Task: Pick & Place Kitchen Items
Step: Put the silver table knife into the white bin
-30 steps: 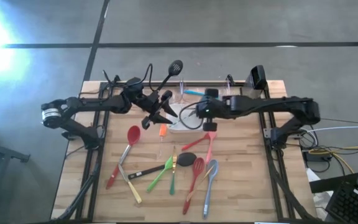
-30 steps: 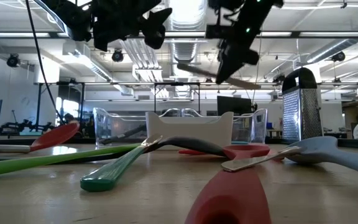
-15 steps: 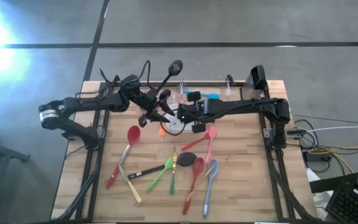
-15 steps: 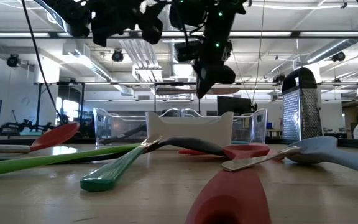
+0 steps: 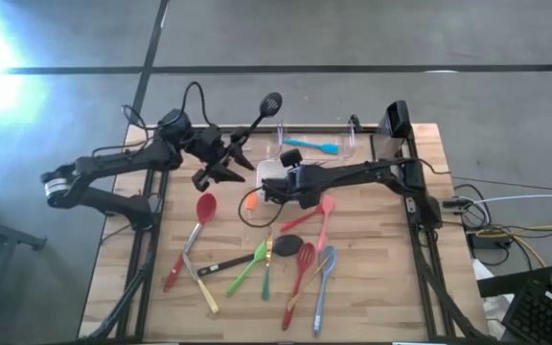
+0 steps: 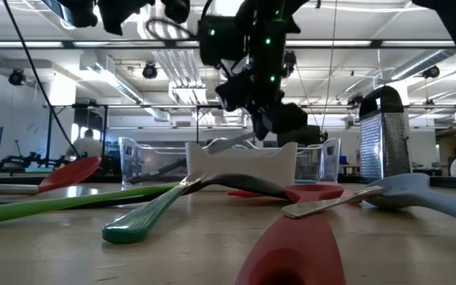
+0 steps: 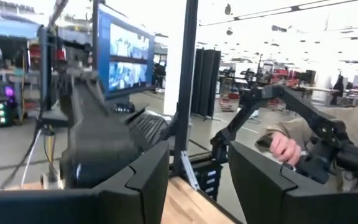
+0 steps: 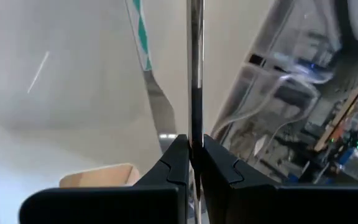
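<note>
Several long-handled utensils lie on the near half of the table: a red spoon, green ones, a pink spatula, a red slotted one and a grey-blue spoon. A black slotted spoon leans out of a clear bin at the far edge. A blue spatula lies in another bin. My right gripper is shut on a thin metal utensil over the white dish. My left gripper hangs open and empty left of the dish, also in its wrist view. My right gripper pinches the utensil's thin metal shaft between its two fingertips. The shaft runs straight on ahead of the fingers, over the white dish. In the low view a dark end slopes down behind the dish's wall. Whether it rests there, I cannot tell.
A small orange-handled tool lies just in front of the dish. Clear bins stand behind the dish along the far edge. A metal grater stands at the far right. A person's hand shows in the room beyond the table.
My right gripper has carried the thin utensil toward the table's left edge and down, from beside the pink spatula to over the white dish. The utensil has tipped so that its free end slopes down. My left gripper has drawn back toward the table's left edge.
</note>
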Motion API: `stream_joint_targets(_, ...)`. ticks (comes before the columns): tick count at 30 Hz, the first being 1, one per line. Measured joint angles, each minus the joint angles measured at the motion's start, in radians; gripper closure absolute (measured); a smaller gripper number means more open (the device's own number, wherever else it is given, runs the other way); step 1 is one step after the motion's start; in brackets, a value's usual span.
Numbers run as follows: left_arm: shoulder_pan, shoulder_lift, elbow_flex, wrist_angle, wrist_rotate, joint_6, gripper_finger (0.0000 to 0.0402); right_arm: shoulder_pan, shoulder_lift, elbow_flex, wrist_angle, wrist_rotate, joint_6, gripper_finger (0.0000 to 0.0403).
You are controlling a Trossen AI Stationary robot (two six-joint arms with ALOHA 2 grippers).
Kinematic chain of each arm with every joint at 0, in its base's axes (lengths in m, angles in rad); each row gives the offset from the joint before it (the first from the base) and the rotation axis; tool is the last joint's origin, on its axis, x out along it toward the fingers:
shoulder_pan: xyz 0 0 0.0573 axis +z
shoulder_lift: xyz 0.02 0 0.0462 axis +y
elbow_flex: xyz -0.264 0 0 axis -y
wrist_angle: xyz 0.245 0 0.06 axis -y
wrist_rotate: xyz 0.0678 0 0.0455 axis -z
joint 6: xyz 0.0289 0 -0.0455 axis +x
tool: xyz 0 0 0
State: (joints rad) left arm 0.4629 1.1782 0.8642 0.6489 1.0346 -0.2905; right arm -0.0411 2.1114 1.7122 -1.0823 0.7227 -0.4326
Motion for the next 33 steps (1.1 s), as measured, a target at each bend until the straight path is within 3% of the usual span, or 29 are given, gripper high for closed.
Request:
stream_joint_targets(27,0.0,-0.013,-0.002,-0.007,-0.007,-0.008,0.0232,0.019,0.051,0.033,-0.004,-0.028,-0.001,0.0392)
stream_joint_targets(33,0.0,-0.012,-0.002,-0.007,-0.007,-0.008,0.0232,0.018,0.051,0.033,-0.003,-0.078,-0.016,0.0389)
